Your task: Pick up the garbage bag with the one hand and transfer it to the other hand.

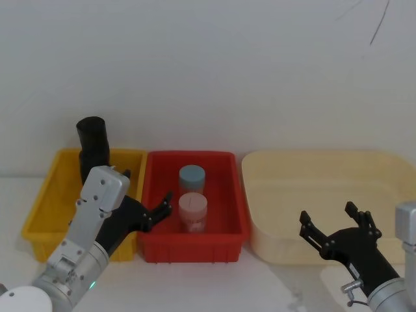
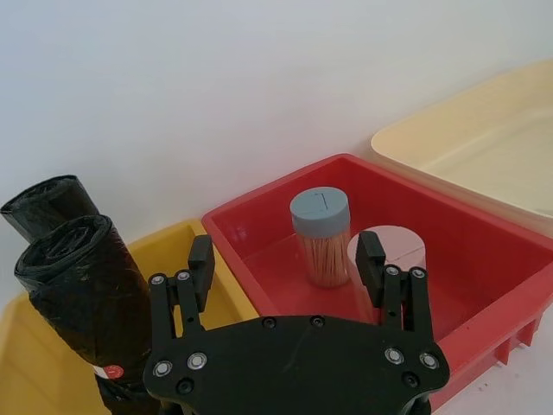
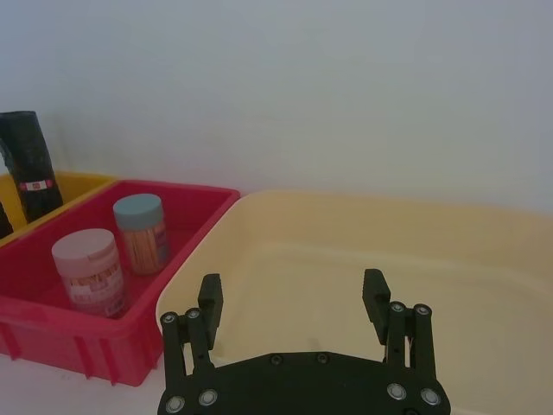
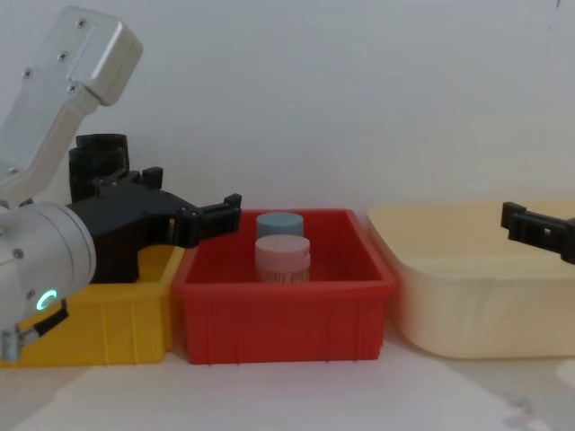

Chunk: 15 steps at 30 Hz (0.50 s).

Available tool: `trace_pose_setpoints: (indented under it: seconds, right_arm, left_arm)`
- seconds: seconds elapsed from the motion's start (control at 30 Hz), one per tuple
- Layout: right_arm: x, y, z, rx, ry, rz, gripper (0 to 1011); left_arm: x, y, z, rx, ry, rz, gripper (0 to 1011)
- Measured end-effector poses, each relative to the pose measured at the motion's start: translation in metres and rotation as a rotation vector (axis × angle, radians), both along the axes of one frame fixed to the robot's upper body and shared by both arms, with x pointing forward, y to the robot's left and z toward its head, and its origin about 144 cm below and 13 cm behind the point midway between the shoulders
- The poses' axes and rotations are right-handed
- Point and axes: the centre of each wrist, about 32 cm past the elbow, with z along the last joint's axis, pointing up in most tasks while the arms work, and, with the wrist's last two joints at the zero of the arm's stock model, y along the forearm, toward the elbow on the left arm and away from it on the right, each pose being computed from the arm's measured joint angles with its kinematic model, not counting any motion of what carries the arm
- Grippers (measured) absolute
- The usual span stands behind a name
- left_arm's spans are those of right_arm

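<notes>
The left gripper [image 2: 285,251] hangs spread wide and empty, the garbage bag [image 2: 78,294] upright in the yellow bin [image 2: 26,346] just outside one finger — its small red mark unreadable — while the right gripper [image 3: 292,284], equally spread and empty, has free room above the cream tub [image 3: 346,225].

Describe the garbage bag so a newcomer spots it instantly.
Find the yellow bin, leftmost of the three trays, beside the red bin. Two black rolls stand in it. The garbage bag is a roll with a small red mark around its middle, much like the roll alongside.
</notes>
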Motion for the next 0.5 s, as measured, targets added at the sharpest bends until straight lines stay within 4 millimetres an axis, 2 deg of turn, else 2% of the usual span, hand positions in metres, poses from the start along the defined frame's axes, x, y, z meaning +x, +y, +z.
trace_pose_setpoints:
  seconds: [0.23, 0.4, 0.5]
  right_arm:
    - [0.003, -0.001, 0.004, 0.010, 0.000, 0.011, 999]
    - [0.007, -0.002, 0.015, 0.034, -0.004, 0.033, 999]
    - [0.010, -0.003, 0.024, 0.055, -0.004, 0.056, 999]
  left_arm:
    - [-0.001, 0.001, 0.005, 0.006, -0.017, -0.008, 1000]
    - [-0.003, 0.002, 0.018, 0.011, -0.045, -0.021, 1000]
    - [-0.007, 0.006, 0.035, 0.017, -0.073, -0.025, 1000]
